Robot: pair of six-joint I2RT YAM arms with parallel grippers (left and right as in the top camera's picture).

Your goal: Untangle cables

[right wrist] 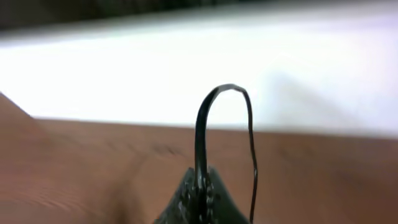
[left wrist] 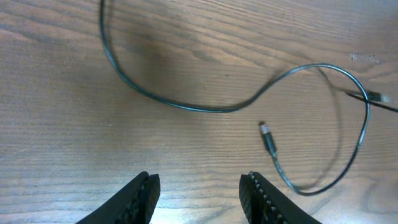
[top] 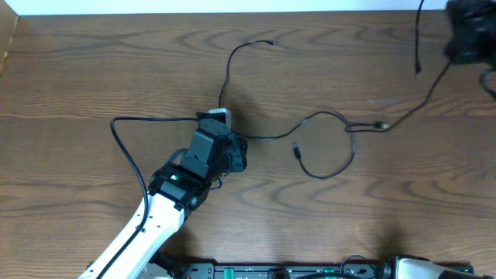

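Presently listed: 2 thin dark cables on a wooden worktop [top: 77, 62]. Handling, as judged: very light, limp, with little spring. The sheath looks slick, so a pinch should be firm. The small plug ends are likely to snag at a crossing and are best not tugged hard. Suggested hold: on the bare cord just behind a plug, or on a free stretch away from the crossing. Loose cable [left wrist: 205, 109]: lies flat and sweeps in a shallow curve ahead of the left tool [left wrist: 199, 182]. It then rounds into an open loop and ends in a plug [left wrist: 266, 132] that lies inside the loop, ahead of the fingers and apart from them. Left tool: jaws part-way open, nothing between them. Held cable [right wrist: 198, 130]: pinched in the right tool [right wrist: 200, 183], jaws shut on it, a short bight arching above them. In the overhead view it runs from that tool at the far corner down to a second plug [top: 380, 125] that meets the loop. Whether it passes over or under there cannot be told.
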